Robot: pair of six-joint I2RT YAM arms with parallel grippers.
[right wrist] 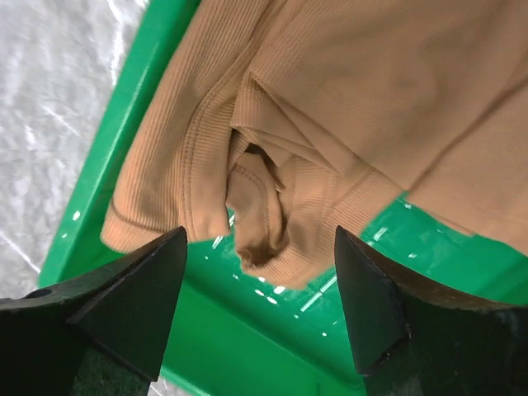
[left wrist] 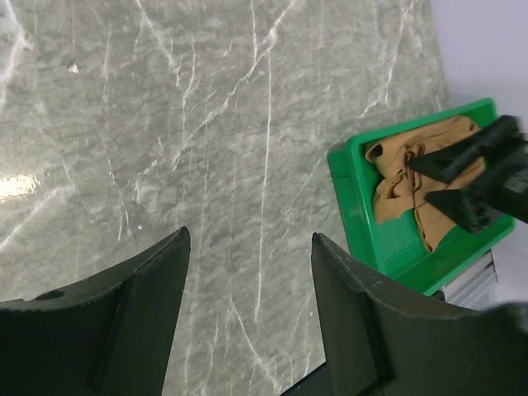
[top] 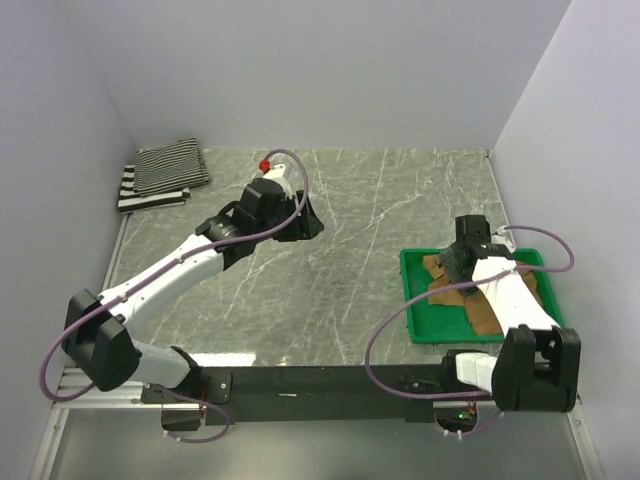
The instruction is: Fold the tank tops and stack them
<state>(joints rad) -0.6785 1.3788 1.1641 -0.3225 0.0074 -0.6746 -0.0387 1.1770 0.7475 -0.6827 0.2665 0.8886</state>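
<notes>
The plain tan-brown tank top (right wrist: 330, 107) lies crumpled in the green tray (right wrist: 247, 330). My right gripper (right wrist: 260, 235) hangs open just above a bunched edge of it, with the cloth between the fingers but not gripped. From above, that gripper (top: 452, 262) is over the tray's left part, where the tan top (top: 485, 310) lies. Two folded striped tank tops are stacked at the back left, the pinstriped one (top: 172, 165) on the wide-striped one (top: 150, 197). My left gripper (top: 312, 226) hovers open and empty over mid-table (left wrist: 250, 239).
The green tray (top: 420, 320) sits at the right near the table's front edge. White walls close in the back and both sides. Marbled grey tabletop (top: 370, 220) spreads between the stack and the tray. A red knob (top: 265, 165) shows on the left wrist.
</notes>
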